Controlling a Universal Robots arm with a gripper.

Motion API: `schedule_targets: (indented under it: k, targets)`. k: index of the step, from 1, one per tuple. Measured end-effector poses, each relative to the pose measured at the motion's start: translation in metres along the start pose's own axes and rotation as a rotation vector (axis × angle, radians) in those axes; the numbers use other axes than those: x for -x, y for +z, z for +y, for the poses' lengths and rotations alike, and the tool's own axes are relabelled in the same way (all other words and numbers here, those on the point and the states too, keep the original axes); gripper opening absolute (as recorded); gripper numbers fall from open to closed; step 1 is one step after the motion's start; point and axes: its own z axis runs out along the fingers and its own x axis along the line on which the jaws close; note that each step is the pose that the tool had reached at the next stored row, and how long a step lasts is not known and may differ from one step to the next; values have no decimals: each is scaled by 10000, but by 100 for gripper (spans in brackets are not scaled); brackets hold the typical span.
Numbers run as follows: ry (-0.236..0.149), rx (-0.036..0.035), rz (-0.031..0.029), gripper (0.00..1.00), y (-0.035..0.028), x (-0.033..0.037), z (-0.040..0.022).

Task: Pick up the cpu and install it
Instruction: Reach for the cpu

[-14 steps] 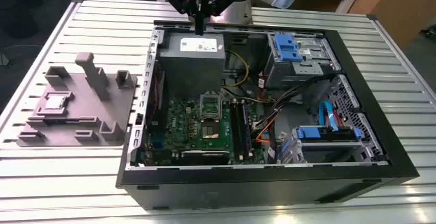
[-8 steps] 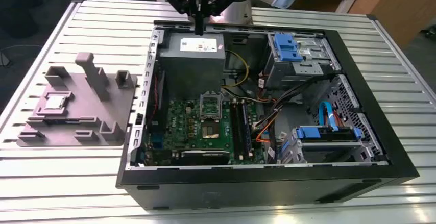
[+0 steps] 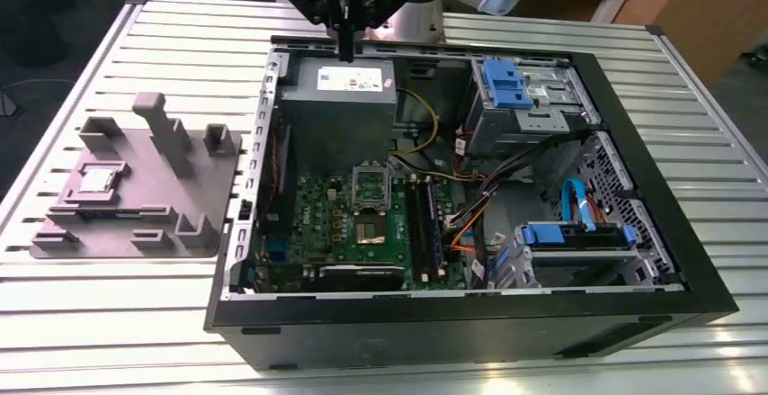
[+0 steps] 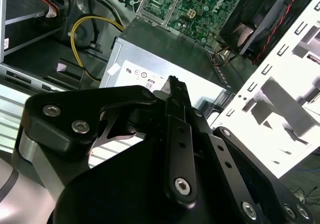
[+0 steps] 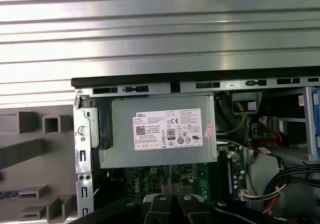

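The cpu [image 3: 99, 179], a small square chip with a silver top, lies in a recess of the grey tray [image 3: 180, 206] at the exterior view's left, outside the computer case. My gripper [image 3: 347, 51] hangs far from it, over the back edge of the grey power-supply box [image 3: 338, 89]. Its black fingers are pressed together with nothing visible between them. In both wrist views the gripper [image 4: 175, 86] [image 5: 169, 181] points down at the power-supply box [image 5: 160, 131]. The motherboard's metal-framed socket [image 3: 369, 182] lies in the middle of the case, below the power supply.
The open black case [image 3: 480, 323] lies on a slatted metal table [image 3: 120, 323]. Drive cages with blue latches [image 3: 510, 85] [image 3: 576, 233] fill its right side, with cable bundles [image 3: 504, 179] between them. Black memory sticks [image 3: 420, 215] stand beside the socket. The tray has upright posts [image 3: 162, 130].
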Motion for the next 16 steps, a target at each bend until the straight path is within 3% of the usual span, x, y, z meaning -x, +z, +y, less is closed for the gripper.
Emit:
schedule_targets:
  k: [16]
  targets:
    - [0, 0, 0, 10, -4, -155, -12]
